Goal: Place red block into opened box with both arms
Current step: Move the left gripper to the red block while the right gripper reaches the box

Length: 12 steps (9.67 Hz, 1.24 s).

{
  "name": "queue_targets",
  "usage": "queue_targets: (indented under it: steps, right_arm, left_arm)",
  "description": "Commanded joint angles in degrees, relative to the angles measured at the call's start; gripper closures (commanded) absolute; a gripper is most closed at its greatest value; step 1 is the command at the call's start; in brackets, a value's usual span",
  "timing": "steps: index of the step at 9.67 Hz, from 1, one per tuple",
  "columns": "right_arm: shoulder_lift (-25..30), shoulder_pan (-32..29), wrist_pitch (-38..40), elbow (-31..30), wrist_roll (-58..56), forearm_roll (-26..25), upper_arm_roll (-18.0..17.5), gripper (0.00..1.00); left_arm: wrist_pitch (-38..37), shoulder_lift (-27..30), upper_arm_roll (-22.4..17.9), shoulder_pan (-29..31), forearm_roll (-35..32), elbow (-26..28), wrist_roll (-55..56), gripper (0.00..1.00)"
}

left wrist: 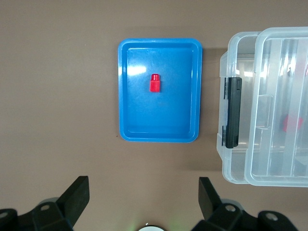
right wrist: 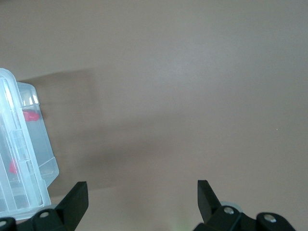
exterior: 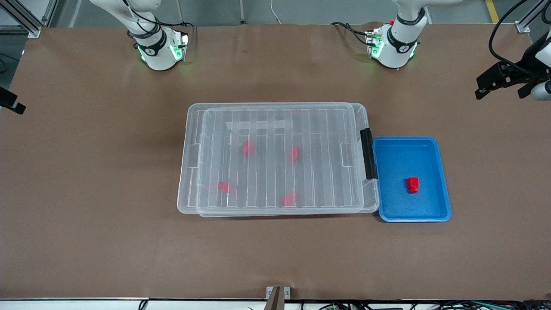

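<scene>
The red block (exterior: 413,184) (left wrist: 155,83) lies alone in a small blue tray (exterior: 441,172), beside the box's black latch (exterior: 367,153). The box (exterior: 186,142) is a large clear bin in the middle of the table. Its ribbed lid (exterior: 275,129) lies over it, slightly offset. Several more red blocks (exterior: 247,147) show through the lid. My left gripper (left wrist: 143,192) hangs open and empty high over bare table at the left arm's end. My right gripper (right wrist: 141,190) is open and empty over bare table at the right arm's end, past the box's corner (right wrist: 29,159).
The brown table (exterior: 86,193) stretches wide around the box and tray. Both arm bases (exterior: 157,51) stand along the edge farthest from the front camera. A small metal bracket (exterior: 277,292) sits at the table's nearest edge.
</scene>
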State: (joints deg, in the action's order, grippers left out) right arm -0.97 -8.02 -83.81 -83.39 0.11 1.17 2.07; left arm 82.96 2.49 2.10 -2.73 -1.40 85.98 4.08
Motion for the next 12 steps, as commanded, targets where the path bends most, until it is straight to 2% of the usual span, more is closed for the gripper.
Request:
queue_targets:
  steps: [1,3,4,6,9,11,12]
  right_arm:
    - [-0.1,0.0,0.1,0.2,1.2,-1.0,-0.4,0.00]
    - [-0.3,0.1,-0.1,0.5,0.5,-1.0,-0.4,0.00]
    - [-5.0,0.7,-0.6,0.9,0.5,-0.9,-0.5,0.00]
    - [-6.1,6.2,-0.9,-1.1,1.4,-0.8,-0.7,0.00]
    - [-11.0,15.3,-10.2,-7.6,8.3,-0.1,-1.9,0.00]
    - [-13.3,17.2,-18.4,-12.7,13.0,-0.1,-6.0,0.00]
    - [-14.4,18.8,-21.5,-14.2,14.0,-0.4,-6.5,0.00]
  left_arm:
    - [-0.3,0.1,0.1,0.3,-0.4,1.8,-0.9,0.00]
    - [-0.2,-1.6,-0.3,0.4,-0.3,1.0,-0.9,0.00]
    - [0.5,-3.2,-0.2,0.0,-0.3,0.7,-0.6,0.00]
    - [5.3,-6.2,-0.2,0.2,-0.4,2.6,-0.6,0.00]
    - [18.3,-8.9,-0.2,0.7,-0.4,12.4,-0.5,0.00]
    - [26.2,-11.9,-0.2,1.0,-0.4,18.0,-0.5,0.00]
    - [28.9,-14.1,-0.2,1.0,-0.4,18.8,-0.6,0.00]
